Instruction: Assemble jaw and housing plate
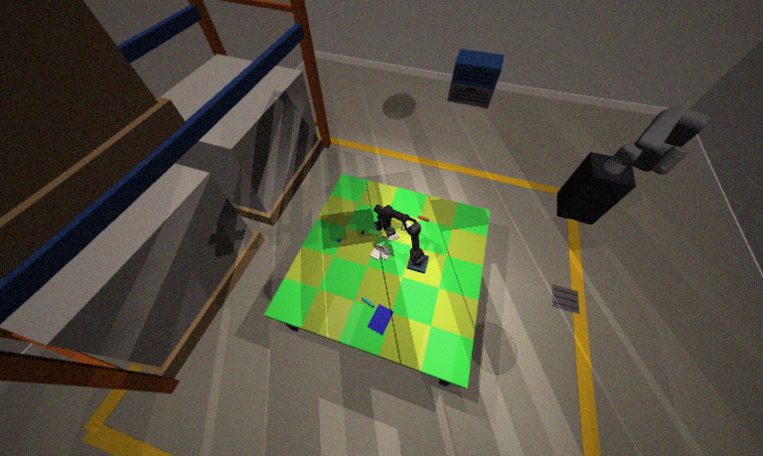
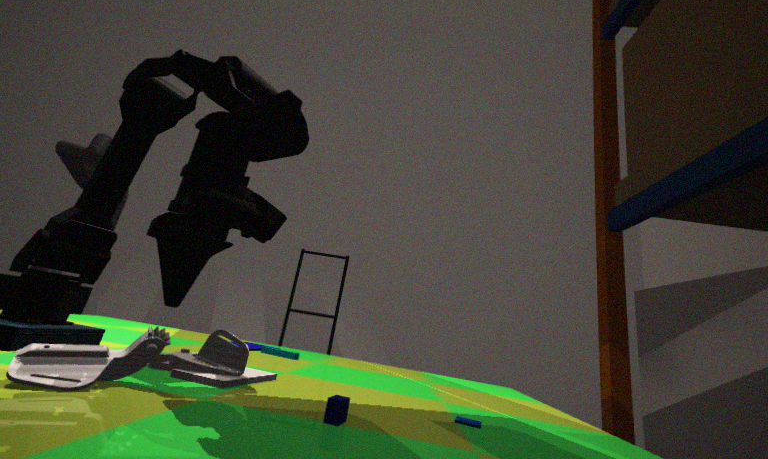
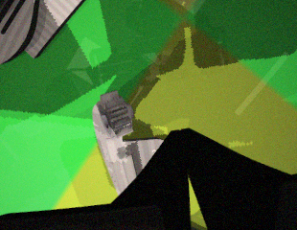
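A loose pale grey jaw (image 2: pixel 62 366) (image 3: pixel 112 153) lies on the checkered table, gear teeth at its raised end. The base (image 2: pixel 257 376) with an upright, curved grey part (image 2: pixel 223 352) stands beside it; that assembly is also small in the top view (image 1: pixel 380 252) and cut off at the wrist view's upper left. My gripper (image 1: pixel 390 233) (image 2: pixel 171 304) (image 3: pixel 181 138) is shut and empty, pointing down above the loose jaw's toothed end, with a gap below in the exterior view. Another white piece shows behind the arm; I cannot tell if it is the housing plate. The pins cannot be made out.
A dark blue block (image 1: pixel 362 232) (image 2: pixel 336 410) and small blue strip (image 1: pixel 339 239) (image 2: pixel 468 422) lie beyond the base. An orange bar (image 1: pixel 423 219) lies near the arm. A teal bar (image 1: pixel 368 302) (image 2: pixel 280 352) and flat blue rectangle (image 1: pixel 380 319) lie on the table's opposite side.
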`<state>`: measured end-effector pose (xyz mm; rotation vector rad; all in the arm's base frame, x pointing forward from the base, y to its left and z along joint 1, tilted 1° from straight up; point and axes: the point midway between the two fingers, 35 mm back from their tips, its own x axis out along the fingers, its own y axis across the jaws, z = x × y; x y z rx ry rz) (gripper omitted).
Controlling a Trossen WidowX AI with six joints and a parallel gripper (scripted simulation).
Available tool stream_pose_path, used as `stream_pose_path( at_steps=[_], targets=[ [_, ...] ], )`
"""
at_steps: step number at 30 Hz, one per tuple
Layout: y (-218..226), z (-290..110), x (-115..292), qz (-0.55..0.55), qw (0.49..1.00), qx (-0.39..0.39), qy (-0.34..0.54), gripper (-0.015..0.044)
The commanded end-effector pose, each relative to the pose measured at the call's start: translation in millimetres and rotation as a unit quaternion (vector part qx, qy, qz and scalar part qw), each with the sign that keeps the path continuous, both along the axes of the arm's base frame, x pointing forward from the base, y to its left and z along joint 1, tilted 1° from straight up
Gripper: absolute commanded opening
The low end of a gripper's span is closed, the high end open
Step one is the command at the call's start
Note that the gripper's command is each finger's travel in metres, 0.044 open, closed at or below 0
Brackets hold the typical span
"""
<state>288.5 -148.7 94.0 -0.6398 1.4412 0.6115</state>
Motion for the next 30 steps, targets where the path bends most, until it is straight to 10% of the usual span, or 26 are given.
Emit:
stream_pose_path(
  at_steps=[1, 30],
  targets=[
    [-0.9, -7.9, -0.3, 0.003, 1.0, -0.002, 0.003, 0.0],
    [-0.5, -53.7, 0.2, 0.003, 1.0, -0.002, 0.004, 0.0]
  ],
)
